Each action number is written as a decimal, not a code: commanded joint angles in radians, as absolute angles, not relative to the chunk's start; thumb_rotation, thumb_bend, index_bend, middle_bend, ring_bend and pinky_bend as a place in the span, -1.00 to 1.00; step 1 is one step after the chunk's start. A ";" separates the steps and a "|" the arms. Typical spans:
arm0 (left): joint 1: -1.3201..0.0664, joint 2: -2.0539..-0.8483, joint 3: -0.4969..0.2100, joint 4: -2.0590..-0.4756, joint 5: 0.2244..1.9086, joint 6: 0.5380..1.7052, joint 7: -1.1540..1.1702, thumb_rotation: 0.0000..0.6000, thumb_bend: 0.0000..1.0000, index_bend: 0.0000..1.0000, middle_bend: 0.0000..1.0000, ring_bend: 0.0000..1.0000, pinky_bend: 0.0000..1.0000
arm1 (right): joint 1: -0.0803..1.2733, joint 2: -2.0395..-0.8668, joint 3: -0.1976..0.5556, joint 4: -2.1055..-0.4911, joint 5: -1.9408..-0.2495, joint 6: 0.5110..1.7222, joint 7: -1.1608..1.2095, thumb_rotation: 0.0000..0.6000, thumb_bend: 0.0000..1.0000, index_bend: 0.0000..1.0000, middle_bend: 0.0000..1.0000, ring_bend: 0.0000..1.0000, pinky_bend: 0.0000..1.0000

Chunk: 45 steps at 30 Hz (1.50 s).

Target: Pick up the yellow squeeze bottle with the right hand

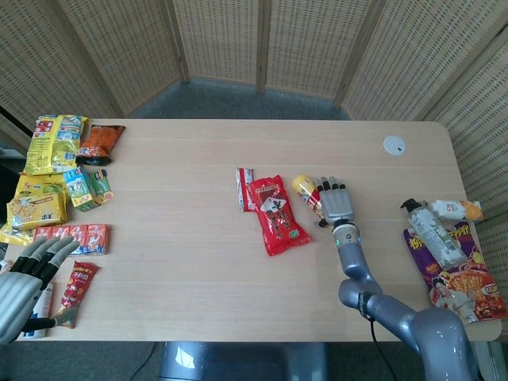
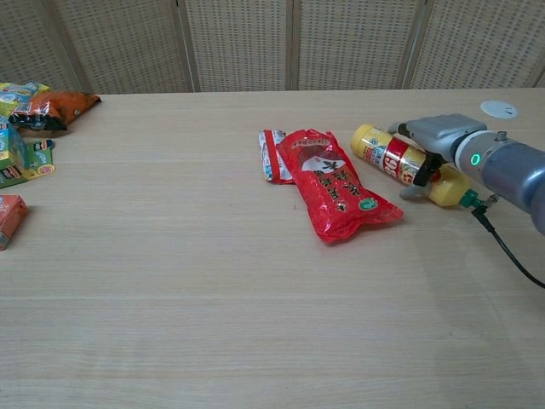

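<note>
The yellow squeeze bottle (image 2: 383, 152) lies on its side on the table, red label up, green cap (image 2: 471, 200) pointing right. In the head view only its base end (image 1: 304, 187) shows. My right hand (image 2: 433, 136) lies over the bottle's middle, fingers stretched across the top and the thumb (image 2: 419, 182) against its near side. From the head view the right hand (image 1: 336, 203) has its fingers extended, not curled around the bottle. My left hand (image 1: 17, 286) hovers at the table's near left corner with fingers apart and holds nothing.
A red snack packet (image 2: 336, 183) and a small red-and-white sachet (image 2: 272, 155) lie just left of the bottle. Snack packs (image 1: 55, 175) crowd the left edge. A clear bottle (image 1: 432, 234) and packets sit at the right edge. A white disc (image 1: 394, 144) lies far right.
</note>
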<state>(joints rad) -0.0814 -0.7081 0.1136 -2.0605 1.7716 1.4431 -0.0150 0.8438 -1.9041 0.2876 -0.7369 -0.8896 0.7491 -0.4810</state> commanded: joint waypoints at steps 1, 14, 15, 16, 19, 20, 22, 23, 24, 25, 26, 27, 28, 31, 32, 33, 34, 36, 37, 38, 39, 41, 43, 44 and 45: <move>-0.080 -0.706 0.113 -2.060 1.769 1.445 -0.016 0.92 -0.58 -1.00 -1.00 -1.00 -1.00 | 0.862 -1.933 0.299 -0.691 -0.906 0.722 -0.431 1.00 -0.82 -1.00 -0.69 -0.72 0.09; -0.078 -0.705 0.109 -2.062 1.769 1.444 -0.013 0.88 -0.58 -1.00 -1.00 -1.00 -1.00 | 0.875 -1.947 0.315 -0.648 -0.941 0.697 -0.353 1.00 -0.55 -0.26 0.29 0.45 0.98; -0.077 -0.705 0.109 -2.062 1.770 1.447 -0.014 0.88 -0.58 -1.00 -1.00 -1.00 -1.00 | 0.875 -1.947 0.317 -0.648 -0.942 0.698 -0.352 1.00 -0.50 -0.21 0.34 0.50 0.99; -0.076 -0.704 0.109 -2.061 1.771 1.450 -0.014 0.88 -0.58 -1.00 -1.00 -1.00 -1.00 | 0.875 -1.947 0.318 -0.649 -0.944 0.701 -0.351 1.00 -0.44 -0.15 0.41 0.57 1.00; -0.072 -0.703 0.109 -2.058 1.774 1.456 -0.016 0.88 -0.58 -1.00 -1.00 -1.00 -1.00 | 0.877 -1.934 0.325 -0.666 -0.953 0.719 -0.345 1.00 -0.36 -0.01 0.56 0.72 1.00; -0.071 -0.703 0.109 -2.057 1.773 1.457 -0.017 0.88 -0.58 -1.00 -1.00 -1.00 -1.00 | 0.877 -1.928 0.327 -0.675 -0.956 0.728 -0.346 1.00 -0.34 0.03 0.60 0.76 1.00; -0.071 -0.704 0.109 -2.055 1.771 1.457 -0.020 0.88 -0.58 -1.00 -1.00 -1.00 -1.00 | 0.875 -1.908 0.332 -0.706 -0.964 0.749 -0.348 1.00 -0.31 0.07 0.64 0.83 1.00; -0.071 -0.706 0.108 -2.054 1.770 1.457 -0.022 0.88 -0.58 -1.00 -1.00 -1.00 -1.00 | 0.873 -1.899 0.336 -0.722 -0.965 0.758 -0.346 1.00 -0.30 0.09 0.65 0.85 1.00; -0.071 -0.708 0.108 -2.052 1.770 1.456 -0.023 0.88 -0.58 -1.00 -1.00 -1.00 -1.00 | 0.869 -1.884 0.339 -0.745 -0.965 0.769 -0.348 1.00 -0.30 0.10 0.66 0.86 1.00; -0.071 -0.709 0.108 -2.050 1.770 1.455 -0.023 0.87 -0.58 -1.00 -1.00 -1.00 -1.00 | 0.866 -1.872 0.341 -0.762 -0.966 0.778 -0.352 1.00 -0.29 0.11 0.67 0.87 1.00; -0.071 -0.710 0.108 -2.049 1.769 1.453 -0.024 0.87 -0.58 -1.00 -1.00 -1.00 -1.00 | 0.862 -1.860 0.345 -0.780 -0.964 0.787 -0.354 1.00 -0.29 0.11 0.68 0.88 1.00; -0.072 -0.711 0.107 -2.048 1.767 1.453 -0.024 0.88 -0.58 -1.00 -1.00 -1.00 -1.00 | 0.857 -1.843 0.351 -0.807 -0.960 0.801 -0.359 1.00 -0.29 0.12 0.69 0.90 1.00; -0.073 -0.712 0.106 -2.048 1.767 1.452 -0.025 0.88 -0.58 -1.00 -1.00 -1.00 -1.00 | 0.853 -1.829 0.352 -0.829 -0.959 0.811 -0.367 1.00 -0.29 0.13 0.71 0.91 1.00; -0.075 -0.712 0.105 -2.047 1.767 1.449 -0.026 0.87 -0.58 -1.00 -1.00 -1.00 -1.00 | 0.835 -1.774 0.363 -0.926 -0.951 0.853 -0.394 1.00 -0.29 0.14 0.73 0.94 1.00; -0.075 -0.713 0.105 -2.047 1.768 1.448 -0.027 0.87 -0.58 -1.00 -1.00 -1.00 -1.00 | 0.829 -1.755 0.368 -0.961 -0.946 0.867 -0.400 1.00 -0.29 0.14 0.73 0.94 1.00; -0.075 -0.714 0.105 -2.047 1.769 1.447 -0.027 0.88 -0.58 -1.00 -1.00 -1.00 -1.00 | 0.822 -1.728 0.376 -1.011 -0.938 0.885 -0.413 1.00 -0.29 0.14 0.73 0.94 1.00; -0.076 -0.715 0.106 -2.046 1.770 1.446 -0.027 0.88 -0.58 -1.00 -1.00 -1.00 -1.00 | 0.817 -1.707 0.381 -1.049 -0.934 0.901 -0.426 1.00 -0.29 0.14 0.74 0.94 1.00; -0.077 -0.719 0.107 -2.045 1.771 1.442 -0.027 0.88 -0.58 -1.00 -1.00 -1.00 -1.00 | 0.808 -1.661 0.396 -1.142 -0.918 0.933 -0.451 1.00 -0.29 0.14 0.74 0.94 1.00; -0.077 -0.722 0.107 -2.044 1.771 1.440 -0.028 0.88 -0.58 -1.00 -1.00 -1.00 -1.00 | 0.805 -1.641 0.403 -1.182 -0.910 0.944 -0.462 1.00 -0.29 0.14 0.74 0.94 1.00; -0.078 -0.725 0.107 -2.042 1.771 1.439 -0.029 0.88 -0.58 -1.00 -1.00 -1.00 -1.00 | 0.804 -1.622 0.409 -1.220 -0.904 0.956 -0.472 1.00 -0.29 0.14 0.74 0.94 1.00; -0.079 -0.728 0.106 -2.040 1.772 1.437 -0.030 0.88 -0.58 -1.00 -1.00 -1.00 -1.00 | 0.802 -1.598 0.418 -1.269 -0.896 0.970 -0.483 1.00 -0.29 0.14 0.74 0.94 1.00; -0.080 -0.732 0.106 -2.038 1.774 1.436 -0.031 0.88 -0.57 -1.00 -1.00 -1.00 -1.00 | 0.801 -1.565 0.434 -1.340 -0.883 0.988 -0.493 1.00 -0.29 0.14 0.74 0.94 1.00; -0.080 -0.734 0.107 -2.037 1.776 1.436 -0.031 0.88 -0.58 -1.00 -1.00 -1.00 -1.00 | 0.804 -1.530 0.446 -1.409 -0.878 1.012 -0.512 1.00 -0.28 0.15 0.73 0.94 1.00; -0.080 -0.734 0.107 -2.038 1.777 1.437 -0.031 0.88 -0.58 -1.00 -1.00 -1.00 -1.00 | 0.806 -1.516 0.451 -1.435 -0.877 1.020 -0.521 1.00 -0.28 0.15 0.73 0.95 1.00; -0.079 -0.734 0.108 -2.039 1.780 1.438 -0.030 0.88 -0.58 -1.00 -1.00 -1.00 -1.00 | 0.810 -1.499 0.458 -1.469 -0.873 1.029 -0.530 1.00 -0.28 0.15 0.74 0.95 1.00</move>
